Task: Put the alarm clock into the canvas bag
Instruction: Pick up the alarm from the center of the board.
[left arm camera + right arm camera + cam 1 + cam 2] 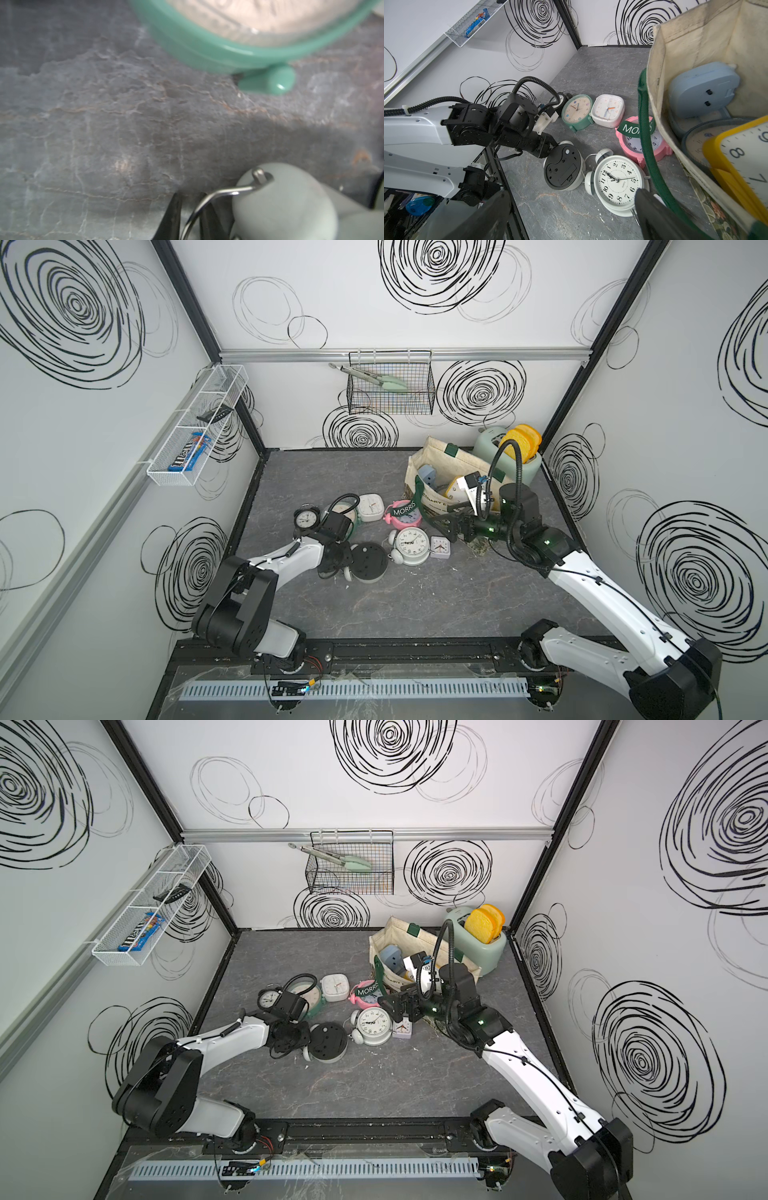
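L end effector [191, 215] low, R end effector [572, 197] wide

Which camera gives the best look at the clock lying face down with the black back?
The right wrist view: the face-down clock shows sharp and nearly whole, black back up, left tool at its bells. In both top views the clock is small and dark. The left wrist view gives only a blurred bell and wire handle.

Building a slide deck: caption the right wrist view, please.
Left gripper at the face-down clock; other clocks lie near the partly filled bag.
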### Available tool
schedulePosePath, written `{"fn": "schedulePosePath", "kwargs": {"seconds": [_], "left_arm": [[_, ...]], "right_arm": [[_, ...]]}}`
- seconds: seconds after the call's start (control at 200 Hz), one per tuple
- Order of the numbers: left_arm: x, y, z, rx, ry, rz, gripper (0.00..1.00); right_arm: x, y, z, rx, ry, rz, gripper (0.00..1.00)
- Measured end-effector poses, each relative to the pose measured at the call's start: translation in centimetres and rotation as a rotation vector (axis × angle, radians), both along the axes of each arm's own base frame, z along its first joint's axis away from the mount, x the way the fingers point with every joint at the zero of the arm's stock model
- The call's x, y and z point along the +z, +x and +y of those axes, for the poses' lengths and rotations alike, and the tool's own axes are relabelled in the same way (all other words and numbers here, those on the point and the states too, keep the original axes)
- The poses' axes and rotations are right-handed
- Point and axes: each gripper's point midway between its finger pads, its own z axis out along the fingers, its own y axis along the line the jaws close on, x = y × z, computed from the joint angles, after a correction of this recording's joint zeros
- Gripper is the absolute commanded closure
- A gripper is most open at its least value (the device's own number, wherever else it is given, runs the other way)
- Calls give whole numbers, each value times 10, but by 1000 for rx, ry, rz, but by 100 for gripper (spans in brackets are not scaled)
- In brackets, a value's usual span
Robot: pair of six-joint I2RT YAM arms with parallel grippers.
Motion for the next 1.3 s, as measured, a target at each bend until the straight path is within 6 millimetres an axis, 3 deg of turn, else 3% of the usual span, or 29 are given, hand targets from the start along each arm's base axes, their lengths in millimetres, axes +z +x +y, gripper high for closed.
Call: {"fn": "schedulePosePath", "kwargs": {"seconds": [0.185, 0.485, 0.871, 1.301], "left_arm": [[6, -3, -5, 9, -16, -41, 96], [55, 6, -9, -26, -38, -186, 100], [141, 28, -44, -324, 51, -409, 100], [222, 36, -52, -558, 211, -680, 100]], "right_arm": [[2, 0, 0, 0, 2, -3, 3], [5, 1, 2, 1, 18, -2, 3], [14, 10, 5, -22, 90, -51, 3], [35, 23, 2, -71, 117, -165, 3]]}}
